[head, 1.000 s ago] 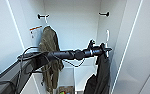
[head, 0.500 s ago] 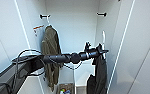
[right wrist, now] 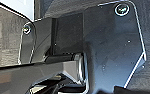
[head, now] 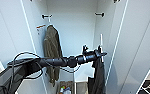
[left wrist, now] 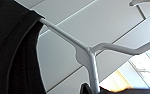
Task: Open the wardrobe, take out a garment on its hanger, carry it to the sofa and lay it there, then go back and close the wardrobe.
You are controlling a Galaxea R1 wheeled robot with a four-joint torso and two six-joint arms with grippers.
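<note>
Head view puts me square in front of the wardrobe [head: 73, 37], both of its doors swung wide and the white interior open to me. My left arm reaches in from the left side of the picture and runs across the opening, ending at the left gripper [head: 100, 53] near the right-hand inner wall. The white hanger [head: 101, 41] stands up just above that gripper, a thin upright strip against the wall, and the black garment [head: 98, 75] hangs limp straight below it, reaching toward the wardrobe floor. From this angle I read the gripper as closed on the hanger, since hanger and cloth sit directly at its tip.

An olive jacket [head: 51, 47] hangs on the left side of the interior, well apart from the black top, under a small dark bracket [head: 46, 16]; a matching bracket [head: 100, 14] sits on the right wall. Some colourful items [head: 64, 88] lie on the wardrobe floor between the 2 garments; I cannot tell what they are.

Left wrist view shows the hanger [left wrist: 91, 53] close up, its stem rising from the gripper's edge and its arms spreading, with black cloth [left wrist: 13, 50] draped over 1 arm.

Right wrist view gives me dark robot parts over wood-grain floor [right wrist: 3, 37]; I cannot tell how the right gripper's fingers stand.
</note>
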